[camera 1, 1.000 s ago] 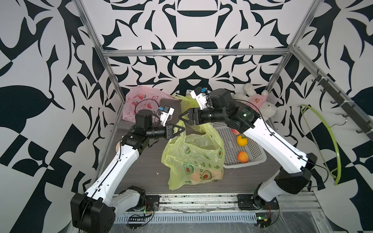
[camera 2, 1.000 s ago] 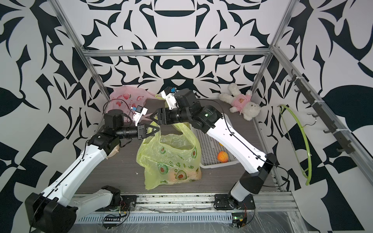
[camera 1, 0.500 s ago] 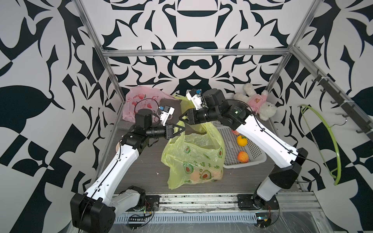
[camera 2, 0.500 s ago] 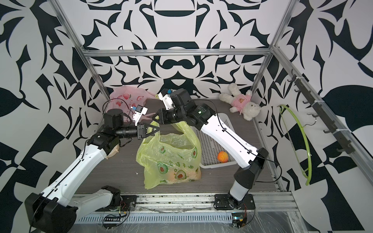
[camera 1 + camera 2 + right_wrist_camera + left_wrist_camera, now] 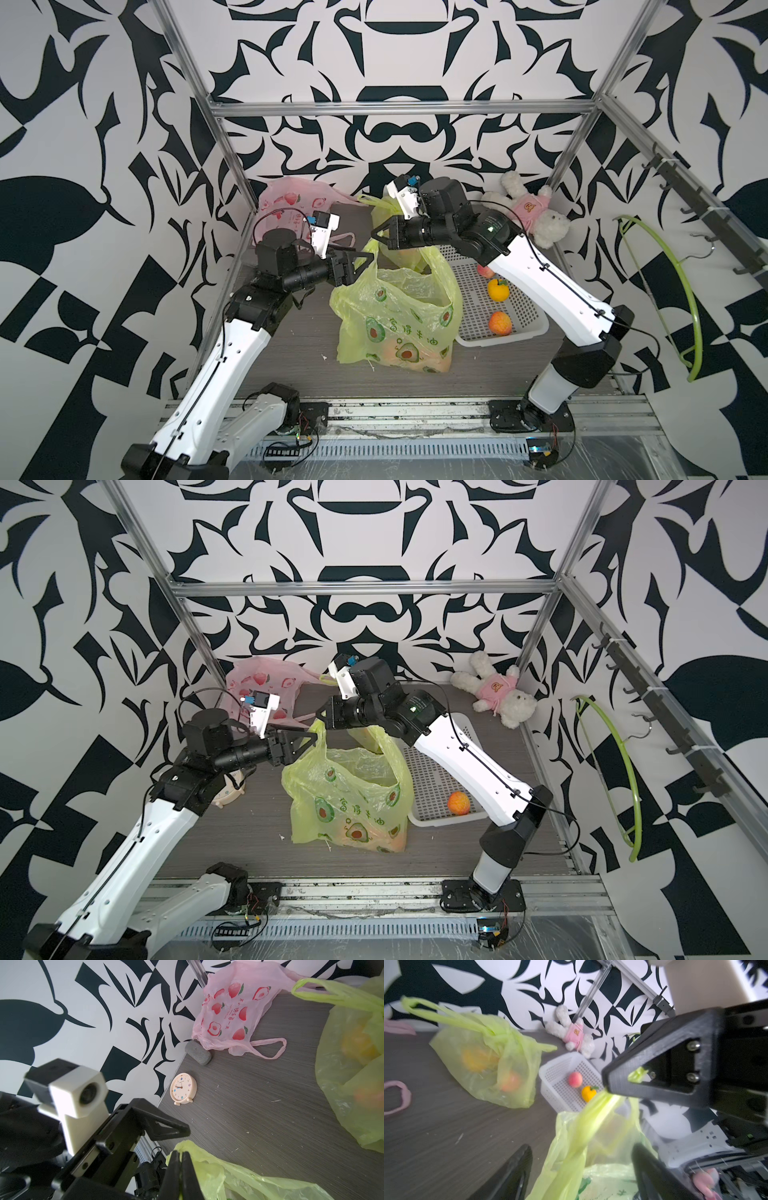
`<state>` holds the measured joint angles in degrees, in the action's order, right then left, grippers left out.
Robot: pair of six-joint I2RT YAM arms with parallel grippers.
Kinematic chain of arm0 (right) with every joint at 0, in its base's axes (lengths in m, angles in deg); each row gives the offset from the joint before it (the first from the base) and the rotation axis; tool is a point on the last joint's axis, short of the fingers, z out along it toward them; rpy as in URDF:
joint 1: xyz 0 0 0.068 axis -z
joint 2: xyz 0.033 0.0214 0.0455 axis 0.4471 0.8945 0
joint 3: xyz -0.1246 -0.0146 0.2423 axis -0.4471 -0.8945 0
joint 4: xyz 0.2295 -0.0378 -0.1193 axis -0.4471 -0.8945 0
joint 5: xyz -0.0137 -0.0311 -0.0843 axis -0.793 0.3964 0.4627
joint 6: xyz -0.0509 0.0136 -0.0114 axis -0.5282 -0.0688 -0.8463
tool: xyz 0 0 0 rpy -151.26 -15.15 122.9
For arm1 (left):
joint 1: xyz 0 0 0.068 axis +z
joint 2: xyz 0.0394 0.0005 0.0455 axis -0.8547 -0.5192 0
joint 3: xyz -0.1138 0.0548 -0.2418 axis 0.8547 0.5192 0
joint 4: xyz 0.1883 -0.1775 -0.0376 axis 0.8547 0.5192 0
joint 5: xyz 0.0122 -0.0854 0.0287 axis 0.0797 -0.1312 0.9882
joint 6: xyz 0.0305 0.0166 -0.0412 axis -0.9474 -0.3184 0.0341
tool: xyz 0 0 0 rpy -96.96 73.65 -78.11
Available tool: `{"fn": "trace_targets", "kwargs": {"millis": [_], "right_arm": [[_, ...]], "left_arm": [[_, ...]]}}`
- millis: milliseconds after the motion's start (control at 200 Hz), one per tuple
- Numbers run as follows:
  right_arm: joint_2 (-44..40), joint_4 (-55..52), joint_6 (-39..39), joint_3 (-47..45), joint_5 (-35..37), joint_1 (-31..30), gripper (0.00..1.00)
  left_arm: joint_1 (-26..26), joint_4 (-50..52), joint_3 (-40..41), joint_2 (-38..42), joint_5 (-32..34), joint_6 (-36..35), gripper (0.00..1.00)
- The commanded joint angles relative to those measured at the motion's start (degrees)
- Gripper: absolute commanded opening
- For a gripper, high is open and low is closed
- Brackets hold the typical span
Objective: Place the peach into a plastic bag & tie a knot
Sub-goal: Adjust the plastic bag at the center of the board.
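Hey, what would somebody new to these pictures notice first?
Most likely the yellow-green avocado-print bag standing mid-table. The shut right pincer pinches its handle, and the open left pincer straddles the same handle. Next come the white basket holding fruit beside the bag, and the bold black-and-white patterned walls all around.

Translucent yellow-green plastic bag printed with avocados, pink bag with red peach prints, white perforated basket, orange-red peach, grey wood-grain surface, black-and-white patterned walls, cream clock
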<state>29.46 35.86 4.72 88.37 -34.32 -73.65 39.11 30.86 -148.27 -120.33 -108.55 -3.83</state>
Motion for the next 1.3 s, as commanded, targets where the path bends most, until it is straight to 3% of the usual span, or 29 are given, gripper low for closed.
{"fn": "trace_targets", "kwargs": {"millis": [0,245,360,735,1050,1205,1300], "right_arm": [[-0.54,0.16,1.37,3.28,1.73,-1.05,0.00],[1.67,0.06,3.01,5.18,1.54,-1.59,0.00],[1.95,0.57,3.64,5.37,1.85,-1.77,0.00],[0.20,1.38,4.46,4.24,4.06,-1.73,0.00],[-2.51,1.90,4.39,0.73,6.10,-0.23,0.00],[-2.89,-1.21,0.07,2.27,4.96,1.40,0.00],[-3.79,-7.73,-4.43,5.05,6.80,2.77,0.29]], "left_arm": [[-0.56,-0.75,2.10,1.49,7.85,-2.45,0.81],[-6.63,-6.14,5.31,1.08,15.52,-4.81,0.82],[-9.86,-9.47,7.07,0.13,19.05,-4.73,0.78],[-11.69,-14.37,13.39,-0.59,23.02,-2.47,0.22],[-11.67,-14.21,15.36,1.11,21.52,-2.38,0.00],[-11.67,-12.72,14.32,0.34,19.32,-2.73,0.00],[-11.67,-11.38,13.00,-0.69,18.82,-3.11,0.00]]}}
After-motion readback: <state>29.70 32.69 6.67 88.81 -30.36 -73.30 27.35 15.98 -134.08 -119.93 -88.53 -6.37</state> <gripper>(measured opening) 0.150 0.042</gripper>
